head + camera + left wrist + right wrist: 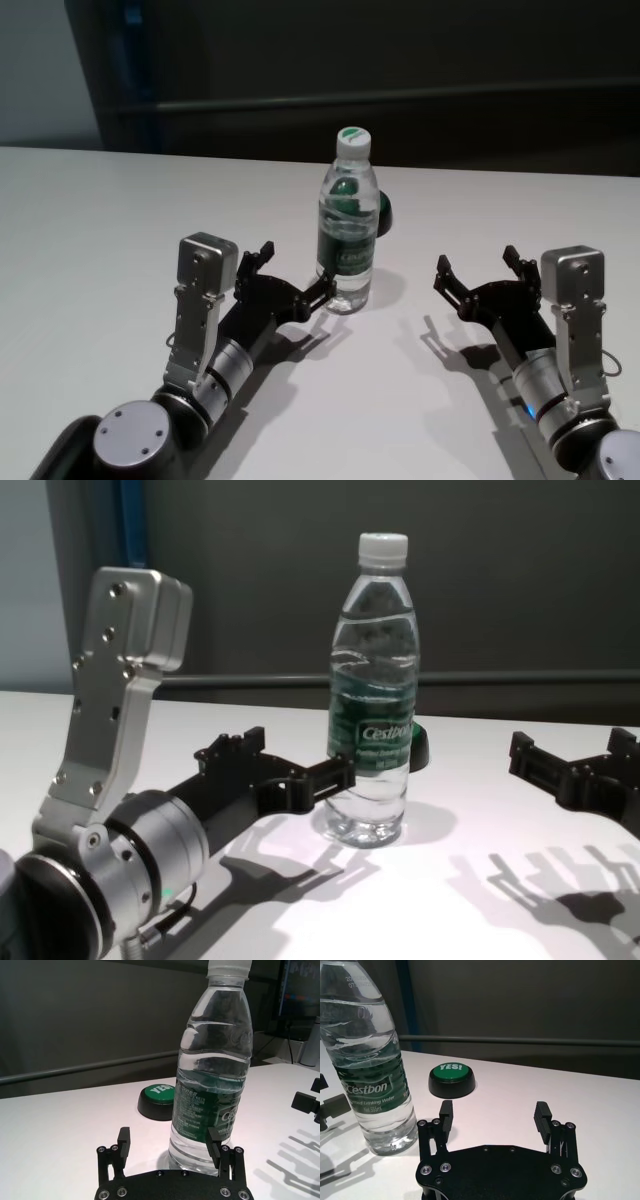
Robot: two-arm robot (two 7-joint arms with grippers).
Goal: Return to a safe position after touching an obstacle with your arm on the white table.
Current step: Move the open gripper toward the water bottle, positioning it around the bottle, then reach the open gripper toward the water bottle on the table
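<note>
A: Where was the obstacle found?

B: The Cestbon water bottle was seen upright near the middle of the white table, with a black puck with a green "YES!" top set just behind it, on the far side.

A: And how were the arms placed?

B: The left gripper was held low, just left of the bottle, fingers spread. Its right-hand fingertip was seen against the bottle's lower wall, or very close to it; true contact could not be confirmed. Nothing was pinched. The right gripper was held well apart on the bottle's right, fingers likewise spread and empty.

A: Which step was judged to be in hand?

B: The touching step was judged to be at or near its end, with the retreat not yet made.

A: What was called for next?

B: A withdrawal of the left arm toward the near left was judged necessary, drawn straight away from the bottle so that it would not be tipped toward the puck.
</note>
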